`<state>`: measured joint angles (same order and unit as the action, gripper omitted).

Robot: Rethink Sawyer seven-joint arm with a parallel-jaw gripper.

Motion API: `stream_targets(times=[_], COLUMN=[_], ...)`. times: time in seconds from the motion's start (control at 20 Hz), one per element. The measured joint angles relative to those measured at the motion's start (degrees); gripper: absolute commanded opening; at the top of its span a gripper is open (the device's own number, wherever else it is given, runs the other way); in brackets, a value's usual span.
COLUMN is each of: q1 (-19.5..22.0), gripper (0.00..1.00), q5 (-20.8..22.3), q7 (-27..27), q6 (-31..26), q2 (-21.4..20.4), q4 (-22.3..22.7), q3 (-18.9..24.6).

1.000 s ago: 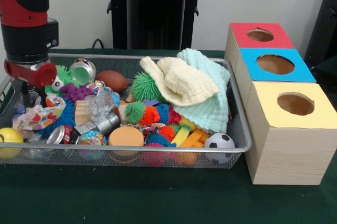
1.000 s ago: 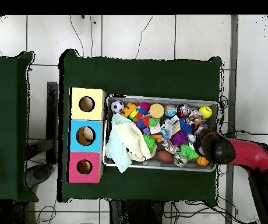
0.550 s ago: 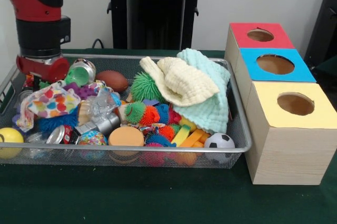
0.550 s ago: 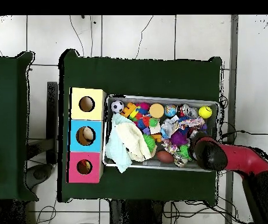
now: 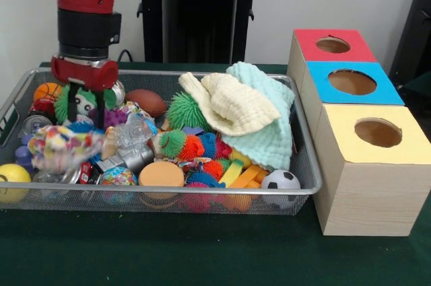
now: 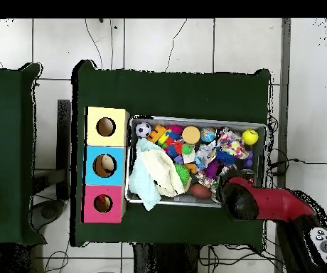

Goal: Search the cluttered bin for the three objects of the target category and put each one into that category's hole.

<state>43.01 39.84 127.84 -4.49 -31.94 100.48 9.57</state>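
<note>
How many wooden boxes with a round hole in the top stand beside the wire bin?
3, in a row touching one another: the red-topped box farthest back in the front view, the blue-topped box in the middle, the yellow-topped box nearest the camera.

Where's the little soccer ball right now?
In the front view, the soccer ball sits in the near right corner of the wire bin, below the mint cloth and beside the yellow-topped box.

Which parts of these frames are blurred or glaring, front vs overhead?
Front view: the multicolored cloth under the pincer is smeared by motion blur; the wire bin and the three boxes look sharp, under soft, even light with no hard glare. Overhead view: the white floor looks washed out.
</note>
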Motion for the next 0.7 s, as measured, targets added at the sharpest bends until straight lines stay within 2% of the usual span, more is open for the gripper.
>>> stream_targets(times=[0.15, 0.2, 0.4, 0.45, 0.55, 0.6, 0.7], q1=[-4.5, -7.4, -11.9, -14.9, -16.2, -18.2, -19.7], gripper=[1.0, 1.0, 1.0, 1.0, 1.0, 1.0, 1.0], q5=[-4.1, -7.3, -12.7, -16.5, -18.3, -21.2, -23.7], q7=[0.9, 2.0, 4.3, 6.0, 6.8, 8.4, 9.8], q6=[4.3, 6.8, 10.3, 12.7, 14.0, 16.1, 18.1], q2=[-0.3, -0.1, 0.4, 0.8, 0.9, 0.9, 0.7], q4=[2.3, 4.4, 8.3, 11.1, 12.5, 14.6, 16.6], q3=[-4.4, -6.9, -10.0, -11.8, -12.5, -13.8, -15.0])
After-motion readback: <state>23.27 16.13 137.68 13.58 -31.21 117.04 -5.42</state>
